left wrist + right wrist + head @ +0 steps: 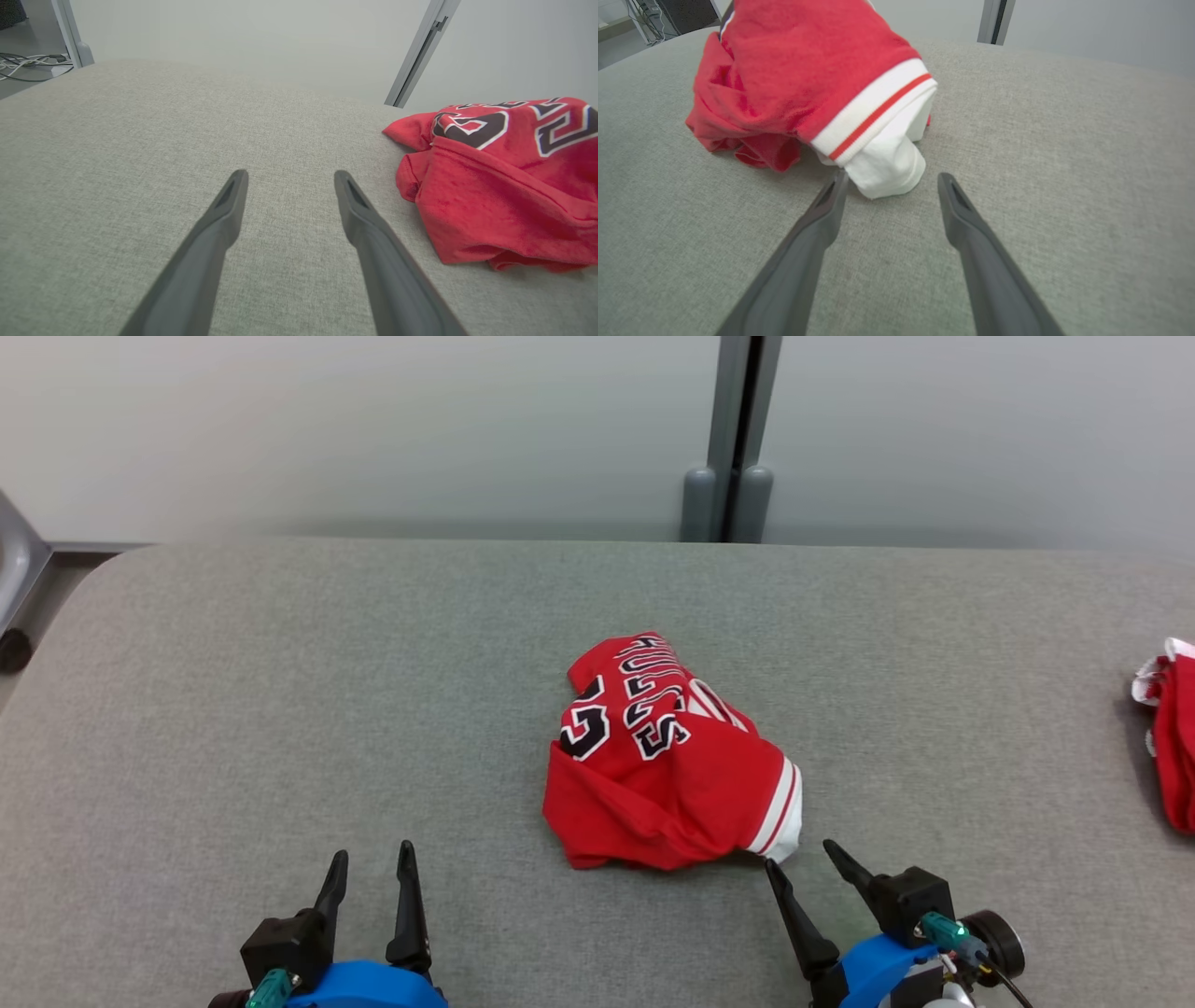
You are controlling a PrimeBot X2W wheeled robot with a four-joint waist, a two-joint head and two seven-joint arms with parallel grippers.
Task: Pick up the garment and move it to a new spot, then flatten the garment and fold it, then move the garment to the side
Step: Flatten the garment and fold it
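Grey woven fabric surface [233, 728] runs from the bottom edge of the head view up to a rounded far edge, flat, with nothing else on the near left part.

Left gripper [373, 849] sits lower left in the head view. Its two dark fingers [224, 219] are spread wide with bare fabric between them, holding and touching nothing. It is well apart from the garment.

Right gripper [799, 854] sits lower right, also spread wide and gripping nothing. In the right wrist view its left-hand fingertip [838, 179] is right at the white fold of the cloth; contact or just beside, cannot tell. The other fingertip is over bare surface.

Garment [663, 765] is a red jersey with black-and-white lettering and a white hem [782, 807] with a red stripe. It lies crumpled in a heap at centre frame on the surface, not flattened and not folded. The hem end points toward lower right, nearest the right gripper. In the left wrist view it lies at the right edge.

A second red-and-white cloth [1172, 737] lies at the far right edge of the frame, cut off, well apart from the jersey.

Beyond the surface stands a pale grey wall [373, 429] with a vertical grey post [733, 439] at upper centre-right. There is a metal piece [17, 569] at the left edge. Loose cables [28, 63] lie on the floor, upper left of the left wrist view.
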